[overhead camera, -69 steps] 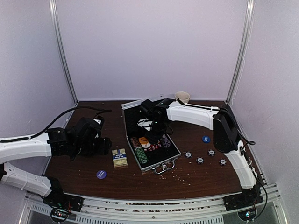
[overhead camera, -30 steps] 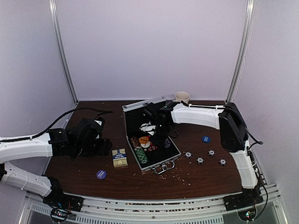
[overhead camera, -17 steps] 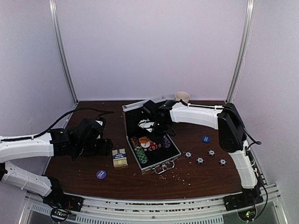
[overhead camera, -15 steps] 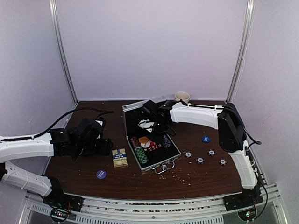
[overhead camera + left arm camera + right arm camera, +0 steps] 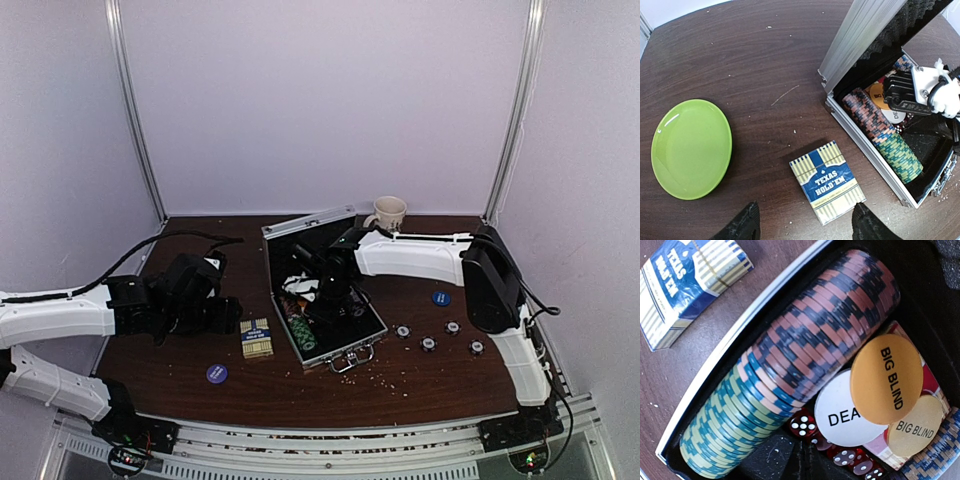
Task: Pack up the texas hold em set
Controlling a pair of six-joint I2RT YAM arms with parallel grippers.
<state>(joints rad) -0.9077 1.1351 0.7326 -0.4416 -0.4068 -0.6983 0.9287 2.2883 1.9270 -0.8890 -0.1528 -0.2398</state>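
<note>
Left gripper (image 5: 805,225) hung part-open above the card deck box (image 5: 827,182); right gripper (image 5: 322,292), jaws shut and holding nothing visible, sat low inside the open briefcase (image 5: 867,150).
The box lay flat on the tabletop (image 5: 740,60) just beside the briefcase's left wall, and it looked light and stiff, best pinched across its two long edges. Packed chip rows (image 5: 805,355), two BIG BLIND buttons (image 5: 886,380), a dealer button (image 5: 845,417) and red dice (image 5: 802,425) filled the tray. Loose chips (image 5: 428,343) and a blue button (image 5: 441,297) lay flat to the right, and a purple button (image 5: 217,373) lay near the front; all were probably thin, slick and hard to lift. The right arm and raised lid (image 5: 865,35) crowded the case. The green plate (image 5: 690,150) and the mug (image 5: 389,211) stood clear.
</note>
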